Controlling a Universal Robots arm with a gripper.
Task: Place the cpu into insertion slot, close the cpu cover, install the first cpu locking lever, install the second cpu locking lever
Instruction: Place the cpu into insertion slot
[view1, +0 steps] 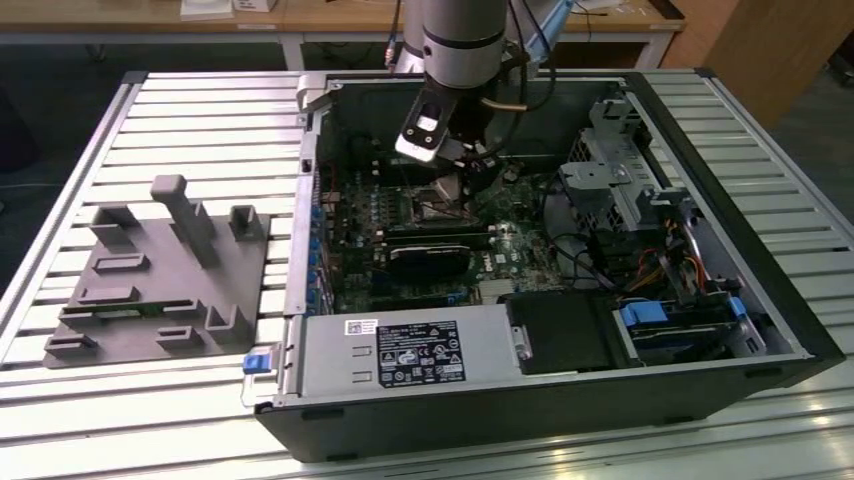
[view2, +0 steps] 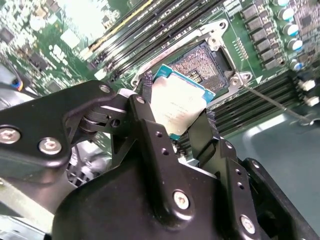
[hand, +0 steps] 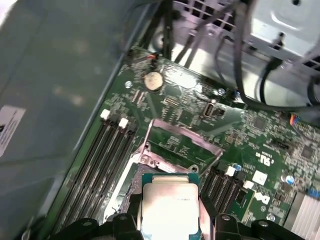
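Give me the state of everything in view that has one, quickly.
insertion slot, empty, contacts exposed
cpu cover, swung open
locking lever, released
cpu, held above the insertion slot, not seated
gripper, shut on the cpu
computer case, side open

The gripper (hand: 171, 221) holds the cpu (hand: 170, 202), seemingly just above the insertion slot (hand: 129, 189).

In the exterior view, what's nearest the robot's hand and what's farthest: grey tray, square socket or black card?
1. insertion slot, just beneath it.
2. black card, further along the motherboard.
3. grey tray, outside the case, exterior view's left.
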